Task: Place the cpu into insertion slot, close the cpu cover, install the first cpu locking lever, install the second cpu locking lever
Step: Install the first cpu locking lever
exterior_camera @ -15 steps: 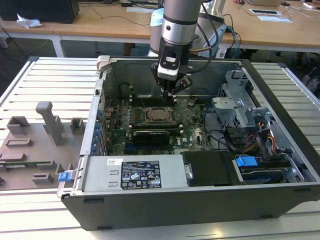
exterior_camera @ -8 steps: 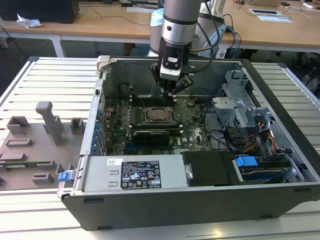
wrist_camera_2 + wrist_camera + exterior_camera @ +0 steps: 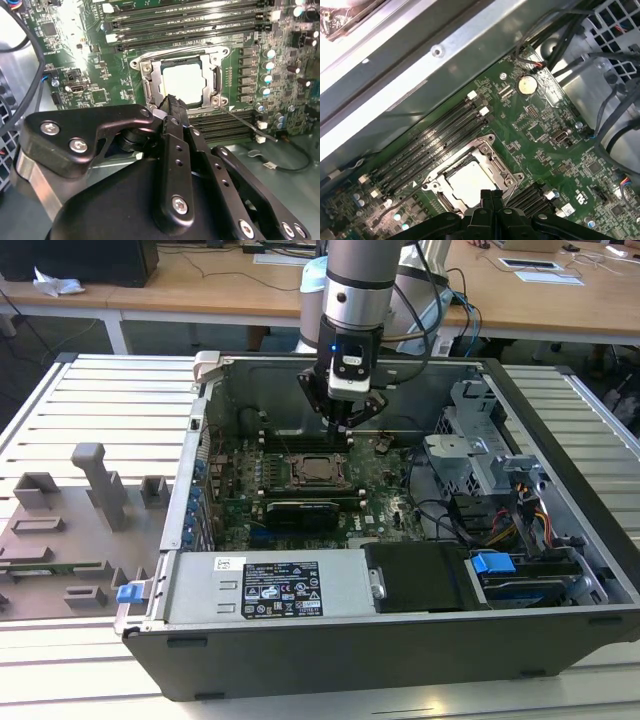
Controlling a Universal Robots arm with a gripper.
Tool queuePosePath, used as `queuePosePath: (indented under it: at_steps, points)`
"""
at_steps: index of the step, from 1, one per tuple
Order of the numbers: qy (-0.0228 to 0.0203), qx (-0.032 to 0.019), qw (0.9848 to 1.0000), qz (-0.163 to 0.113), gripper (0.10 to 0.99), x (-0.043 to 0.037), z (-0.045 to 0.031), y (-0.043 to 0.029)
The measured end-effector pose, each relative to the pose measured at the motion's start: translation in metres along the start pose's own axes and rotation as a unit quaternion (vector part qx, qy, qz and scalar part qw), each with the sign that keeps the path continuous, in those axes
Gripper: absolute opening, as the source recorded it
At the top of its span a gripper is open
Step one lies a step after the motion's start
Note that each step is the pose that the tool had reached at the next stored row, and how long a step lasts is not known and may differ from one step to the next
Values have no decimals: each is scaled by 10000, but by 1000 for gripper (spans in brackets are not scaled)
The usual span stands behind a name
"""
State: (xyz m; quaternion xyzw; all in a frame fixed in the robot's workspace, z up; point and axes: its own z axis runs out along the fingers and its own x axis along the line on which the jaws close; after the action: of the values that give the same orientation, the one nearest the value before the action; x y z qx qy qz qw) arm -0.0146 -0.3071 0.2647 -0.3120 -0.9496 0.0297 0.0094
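Note:
In the exterior view my gripper (image 3: 345, 425) hangs inside the open computer case, just above the far edge of the insertion slot (image 3: 297, 472). Its fingers are shut together with nothing between them, as both wrist views show (image 3: 170, 100) (image 3: 492, 194). The cpu (image 3: 182, 82) (image 3: 470, 182) lies flat in the socket, its pale metal top showing through the window of the cpu cover (image 3: 150, 82) (image 3: 495, 160), which lies down around it. One thin wire locking lever (image 3: 245, 124) sticks out from a corner of the socket, slanting over the memory slots.
Long black memory slots (image 3: 185, 20) flank the socket. A black card (image 3: 300, 510) sits in front of it, and the power supply (image 3: 260, 585) fills the near side. Cables and a drive cage (image 3: 480, 455) crowd the exterior view's right. Grey fixtures (image 3: 100, 480) stand outside the case.

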Motion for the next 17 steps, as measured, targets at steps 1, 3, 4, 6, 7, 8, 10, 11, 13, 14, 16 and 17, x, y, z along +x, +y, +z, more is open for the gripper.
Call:
queuePosePath:
  at_steps: [1,3,4,6,7,8,10,11,13,14,16,17]
  points:
    - [-2,0,10000,-39,106,0,0,0]
    - [-10,0,9999,-161,106,0,0,0]
    - [-13,0,9998,-210,106,0,0,0]
    - [-20,0,9995,-324,106,0,0,0]
    - [-23,0,9993,-372,106,0,0,0]
    - [-26,-1,9991,-414,106,0,0,0]
    - [-33,0,9986,-537,106,0,0,0]
    - [-36,-1,9983,-577,106,0,0,0]
    - [-42,0,9977,-677,106,0,0,0]
    - [-47,-1,9972,-749,106,0,0,0]
    - [-52,-1,9965,-829,106,0,0,0]
    - [-57,-1,9957,-922,106,0,0,0]
